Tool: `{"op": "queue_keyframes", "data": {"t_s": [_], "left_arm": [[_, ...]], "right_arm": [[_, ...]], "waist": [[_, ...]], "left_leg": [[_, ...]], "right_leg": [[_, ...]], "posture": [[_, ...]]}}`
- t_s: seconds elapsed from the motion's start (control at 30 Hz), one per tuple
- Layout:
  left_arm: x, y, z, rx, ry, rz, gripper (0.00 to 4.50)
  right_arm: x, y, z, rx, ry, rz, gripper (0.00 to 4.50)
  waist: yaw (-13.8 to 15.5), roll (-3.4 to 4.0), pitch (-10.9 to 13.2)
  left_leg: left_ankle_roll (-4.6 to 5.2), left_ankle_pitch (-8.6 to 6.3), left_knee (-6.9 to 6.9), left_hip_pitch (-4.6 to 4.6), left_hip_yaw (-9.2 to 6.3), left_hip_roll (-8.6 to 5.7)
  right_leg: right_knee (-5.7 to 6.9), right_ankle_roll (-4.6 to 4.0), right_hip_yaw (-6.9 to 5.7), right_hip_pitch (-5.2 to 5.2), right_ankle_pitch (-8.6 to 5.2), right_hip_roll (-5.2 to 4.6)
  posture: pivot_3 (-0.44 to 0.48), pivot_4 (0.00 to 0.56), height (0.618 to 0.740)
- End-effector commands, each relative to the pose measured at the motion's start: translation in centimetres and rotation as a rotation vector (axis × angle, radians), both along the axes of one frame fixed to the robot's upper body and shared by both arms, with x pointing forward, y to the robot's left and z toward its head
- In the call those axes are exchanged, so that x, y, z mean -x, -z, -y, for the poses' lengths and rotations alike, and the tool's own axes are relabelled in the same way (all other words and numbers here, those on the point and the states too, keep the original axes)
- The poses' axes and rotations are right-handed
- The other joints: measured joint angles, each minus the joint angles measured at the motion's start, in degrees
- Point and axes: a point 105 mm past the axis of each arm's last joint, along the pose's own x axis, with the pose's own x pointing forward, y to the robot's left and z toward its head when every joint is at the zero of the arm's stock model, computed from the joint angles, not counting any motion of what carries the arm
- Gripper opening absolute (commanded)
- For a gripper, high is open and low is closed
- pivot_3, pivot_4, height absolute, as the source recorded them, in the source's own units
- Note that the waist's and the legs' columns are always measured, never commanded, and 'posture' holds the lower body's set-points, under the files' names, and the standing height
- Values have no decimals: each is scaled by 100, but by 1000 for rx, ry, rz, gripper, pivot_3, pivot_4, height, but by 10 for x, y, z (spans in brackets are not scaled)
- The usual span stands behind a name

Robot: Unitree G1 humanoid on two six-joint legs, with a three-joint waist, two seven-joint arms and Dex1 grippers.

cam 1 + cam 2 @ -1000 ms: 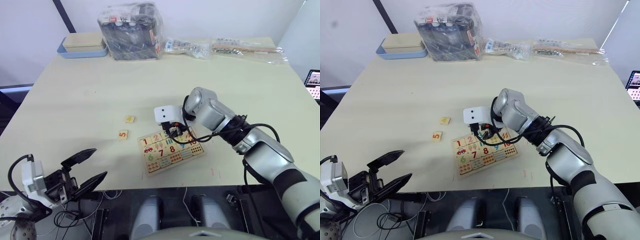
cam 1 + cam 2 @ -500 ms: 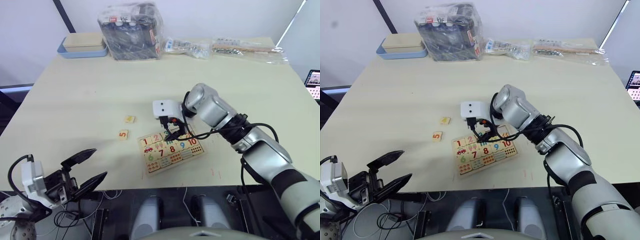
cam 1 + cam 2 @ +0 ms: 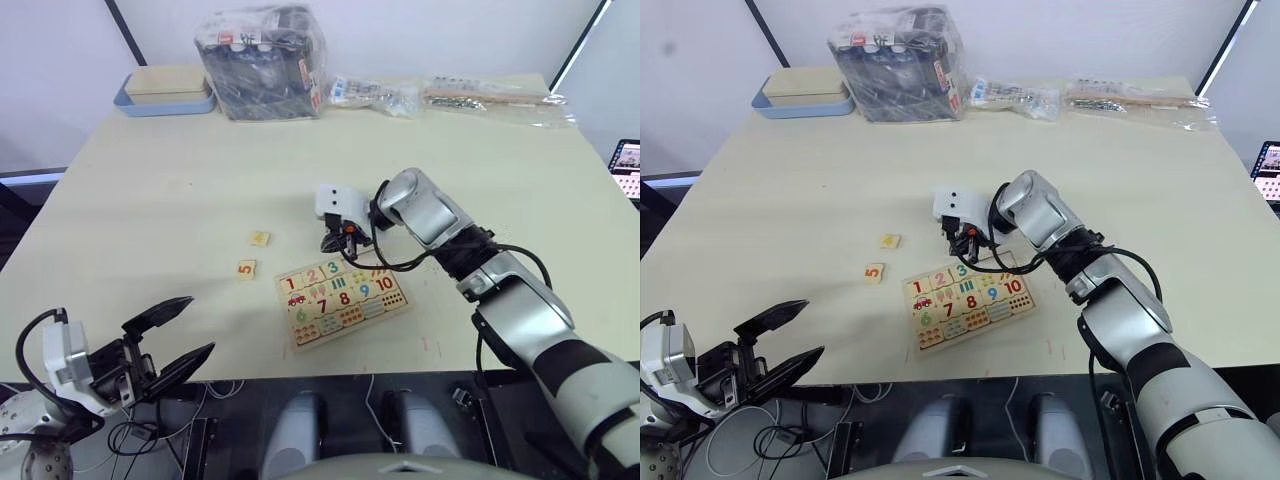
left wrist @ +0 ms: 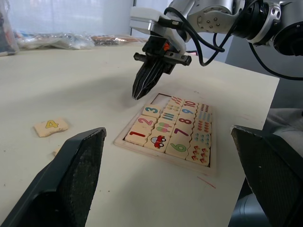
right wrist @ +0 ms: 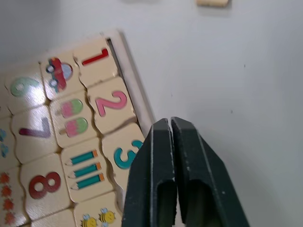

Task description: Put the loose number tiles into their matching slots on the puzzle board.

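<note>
Tiles 1–3 seated in the board (image 3: 342,300); right gripper (image 4: 138,94) pinched empty above it; next, fetch tile 4 (image 3: 259,238).

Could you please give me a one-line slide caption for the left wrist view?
Right gripper, fingers shut, hovers beside the puzzle board, where tiles 1 to 3 sit; tile 4 lies loose.

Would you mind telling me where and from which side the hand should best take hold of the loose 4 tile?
The 4 tile lies flat on the table, apart from the 5 tile and the puzzle board. Being thin and flat, it probably suits a descent from straight above, fingers closing across two opposite edges. The right hand, shut and nearest, would need to open first.
</note>
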Motion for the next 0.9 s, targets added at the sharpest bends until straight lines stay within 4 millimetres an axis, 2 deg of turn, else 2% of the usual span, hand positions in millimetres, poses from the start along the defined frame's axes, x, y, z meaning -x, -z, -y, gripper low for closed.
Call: {"op": "queue_keyframes", "data": {"t_s": [0.03,0.9], "left_arm": [[1,-7,0,-13,10,28,4500],[-2,-9,3,-18,21,26,4500]], "right_arm": [[-3,-9,-2,3,-19,54,49],[7,4,3,57,-70,30,49]], "waist": [[-1,0,0],[-5,6,4]], "left_leg": [[0,0,0,0,-1,0],[0,0,0,0,0,0]], "right_leg": [[0,0,0,0,0,1],[0,0,0,0,0,1]], "posture": [[0,150,740],[0,150,740]]}}
